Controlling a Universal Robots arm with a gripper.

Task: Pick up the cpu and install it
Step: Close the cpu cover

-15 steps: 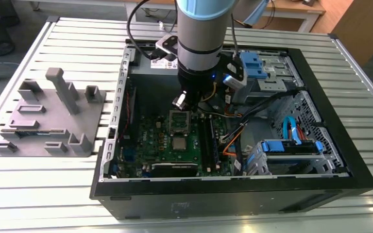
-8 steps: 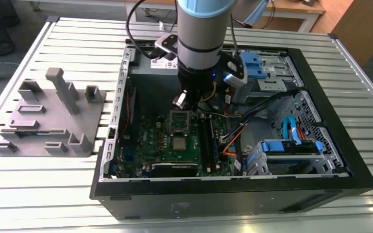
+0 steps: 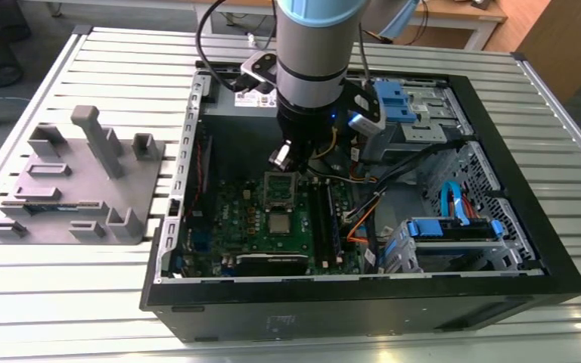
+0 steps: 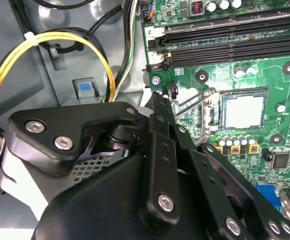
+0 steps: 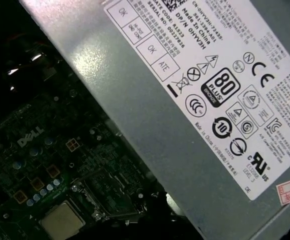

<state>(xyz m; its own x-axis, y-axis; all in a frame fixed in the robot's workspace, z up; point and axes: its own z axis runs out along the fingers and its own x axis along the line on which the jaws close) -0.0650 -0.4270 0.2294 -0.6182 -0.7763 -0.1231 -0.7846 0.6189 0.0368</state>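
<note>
We see an open computer case (image 3: 532, 280) lying on its side on a slatted metal worktop (image 3: 88, 302), with the green motherboard (image 3: 270, 227) facing up inside it. The arm (image 3: 316, 45) reaches down into the case, and its gripper (image 3: 282, 157) hangs just above the upper end of the board, near the oblong socket frame (image 3: 279, 189).

The cpu (image 3: 279, 223) sits flat on the motherboard, a small square with a pale metal top, just below the socket frame in the exterior view. In the second wrist view the cpu (image 4: 243, 111) lies inside a dark square surround, with a thin metal lever (image 4: 192, 98) slanting beside it and the long black memory slots (image 4: 235, 40) close by. In the first wrist view the cpu (image 5: 61, 221) shows as a pale square near the dim board, beside the grey labelled power supply (image 5: 195, 100).

The gripper's black linkage (image 4: 160, 165) fills the foreground of the second wrist view, apart from the cpu. The jaws are fully shut, and we see nothing held in them.

A bundle of yellow and black wires (image 4: 45, 55) loops against the case wall. On the worktop, to the exterior view's left of the case, stands a grey plastic block (image 3: 69, 181) with upright posts.
</note>
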